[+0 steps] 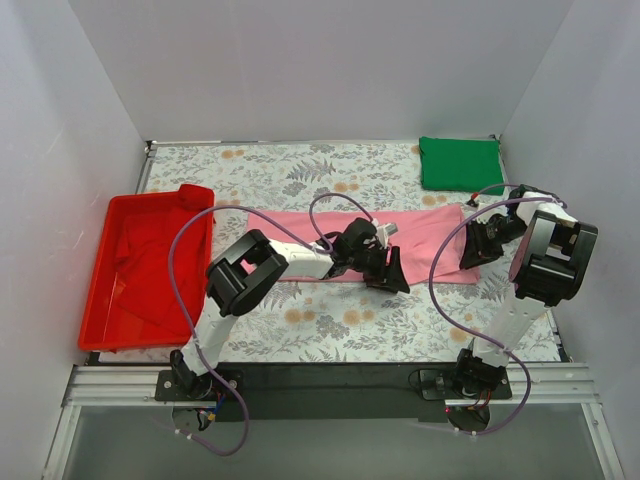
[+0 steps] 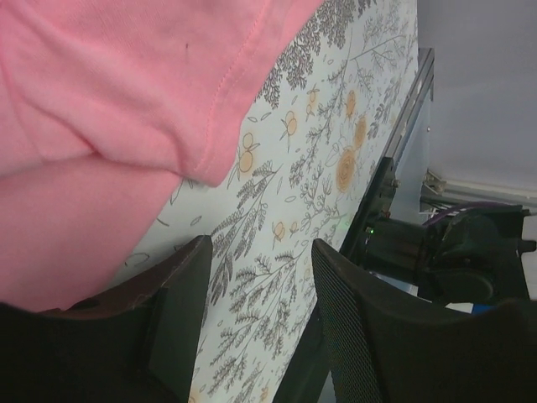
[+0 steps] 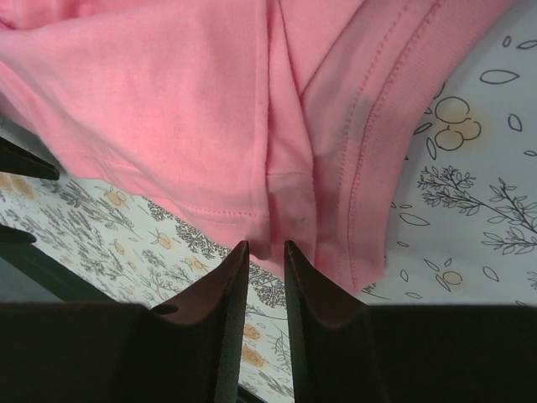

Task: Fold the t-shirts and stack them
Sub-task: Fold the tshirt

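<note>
Fearing 1-sided lift bunches pink t-shirt [image 1: 420, 235]; left hand [image 2: 260, 252] apart nr hem; right hand [image 3: 266, 248]: can't tell if I've gripped.

Overhead; wrist close-ups on pink t-shirt [image 1: 420, 240]

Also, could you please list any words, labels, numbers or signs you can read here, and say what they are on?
None: no text can be read in any view. The pink shirt, the green shirt and the red tray show no lettering; the tablecloth bears only a floral print.
</note>
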Controlling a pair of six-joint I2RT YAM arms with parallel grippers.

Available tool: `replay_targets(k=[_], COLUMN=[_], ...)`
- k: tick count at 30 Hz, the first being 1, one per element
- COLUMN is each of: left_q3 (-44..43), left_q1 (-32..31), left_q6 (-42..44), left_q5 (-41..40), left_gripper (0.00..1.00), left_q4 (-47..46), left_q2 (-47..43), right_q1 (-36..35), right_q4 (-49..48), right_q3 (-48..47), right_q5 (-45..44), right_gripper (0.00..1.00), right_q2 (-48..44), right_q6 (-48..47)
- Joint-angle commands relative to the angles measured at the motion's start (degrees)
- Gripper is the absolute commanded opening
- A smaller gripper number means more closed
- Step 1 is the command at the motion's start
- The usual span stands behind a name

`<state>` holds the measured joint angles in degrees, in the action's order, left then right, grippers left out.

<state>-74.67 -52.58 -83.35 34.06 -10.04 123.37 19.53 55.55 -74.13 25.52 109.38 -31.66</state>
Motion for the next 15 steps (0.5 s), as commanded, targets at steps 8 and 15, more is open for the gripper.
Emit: replay_targets(k=[8,15], left_q3=[-2.7,-4.3], left_q1=[-0.6,-0.9], left_q6=[-5.9,-9.5], left_q5=[-5.4,-10.4], left_gripper=[0.43,0.32], left_q4=[-1.0,2.0], left_q2=[3.4,5.7], right_q1=[0.2,0.2], right_q4=[0.2,0.1], right_q3=[0.4,-0.3], right_q5=[3.1,3.5], right_gripper=[0.28,0.27], right_q2=[0.4,1.4], right_q6=[-0.1,0.2])
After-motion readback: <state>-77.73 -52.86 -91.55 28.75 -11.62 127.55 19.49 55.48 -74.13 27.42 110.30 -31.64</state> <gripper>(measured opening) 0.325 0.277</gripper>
